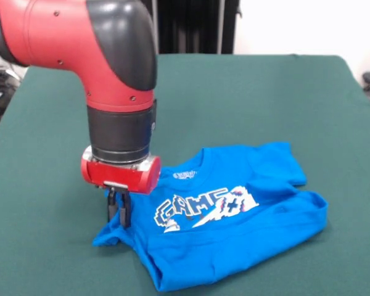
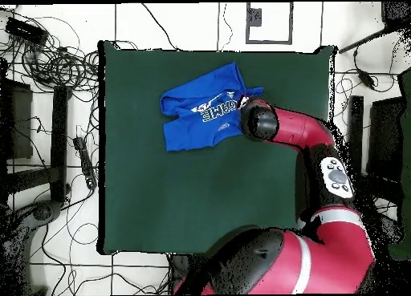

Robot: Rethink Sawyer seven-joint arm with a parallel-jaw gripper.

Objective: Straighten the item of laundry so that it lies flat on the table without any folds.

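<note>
The blue T-shirt (image 1: pixel 234 209) carries white pixel lettering reading "GAME"; folds hide the rest. A small neck label is too small to read.

The pincer (image 1: pixel 119 209) stands on the shirt's (image 1: pixel 234 216) edge.

The red arm (image 1: pixel 80 37) points straight down, its fingers (image 1: pixel 119 208) close together.
</note>
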